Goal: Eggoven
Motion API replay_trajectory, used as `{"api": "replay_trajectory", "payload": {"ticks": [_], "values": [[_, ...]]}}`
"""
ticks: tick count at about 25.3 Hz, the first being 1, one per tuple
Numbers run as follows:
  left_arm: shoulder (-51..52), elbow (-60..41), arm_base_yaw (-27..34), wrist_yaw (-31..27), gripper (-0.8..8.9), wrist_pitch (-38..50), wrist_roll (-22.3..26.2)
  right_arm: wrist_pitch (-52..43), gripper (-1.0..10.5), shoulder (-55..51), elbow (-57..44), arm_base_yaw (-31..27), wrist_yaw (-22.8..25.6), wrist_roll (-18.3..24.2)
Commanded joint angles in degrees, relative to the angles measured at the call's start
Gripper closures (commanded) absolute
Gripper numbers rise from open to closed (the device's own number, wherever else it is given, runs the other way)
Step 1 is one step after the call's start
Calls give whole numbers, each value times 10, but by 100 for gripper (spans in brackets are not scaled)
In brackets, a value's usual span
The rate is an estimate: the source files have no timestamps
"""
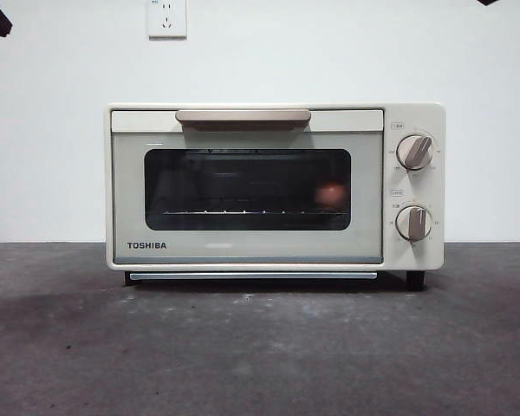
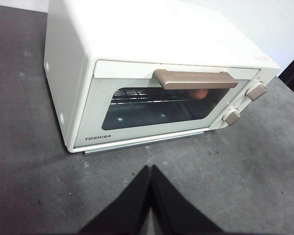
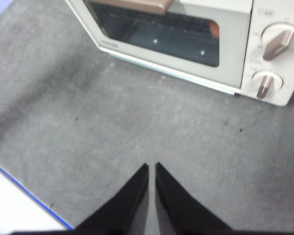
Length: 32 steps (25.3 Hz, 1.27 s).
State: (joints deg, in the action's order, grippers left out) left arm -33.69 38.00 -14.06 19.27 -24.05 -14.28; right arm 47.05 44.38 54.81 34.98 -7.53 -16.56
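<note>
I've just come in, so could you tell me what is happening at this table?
Nothing is being handled right now. The oven stands on the grey table with its door shut, and the egg sits inside on the rack, visible through the glass near the knob side. The left gripper and right gripper both hang above the table in front of the oven, jaws together, holding nothing.

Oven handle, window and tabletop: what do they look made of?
The handle looks like tan plastic or coated metal with a satin sheen; I cannot tell which. The window looks like dark tinted glass, since the egg shows faintly through it. The tabletop looks like matte grey felt or rubber mat, mottled and non-reflective.
</note>
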Motion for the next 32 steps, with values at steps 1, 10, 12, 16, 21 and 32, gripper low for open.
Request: {"api": "replay_trajectory", "payload": {"ticks": [1,10,12,16,21,32], "values": [[-3,12,-2,-3,806,5,7,-16,942,-2,4,5,2,6],[-3,12,-2,-3,806,5,7,-20,942,-11,4,5,2,6],[-3,12,-2,-3,806,5,10,-20,942,-11,4,5,2,6],[1,8,3,-9,806,16,128,-20,942,-11,4,5,2,6],[47,-12,55,-78,806,72,194,-20,942,-11,4,5,1,6],[210,-198,144,-132,806,211,202,-20,942,-11,4,5,2,6]]}}
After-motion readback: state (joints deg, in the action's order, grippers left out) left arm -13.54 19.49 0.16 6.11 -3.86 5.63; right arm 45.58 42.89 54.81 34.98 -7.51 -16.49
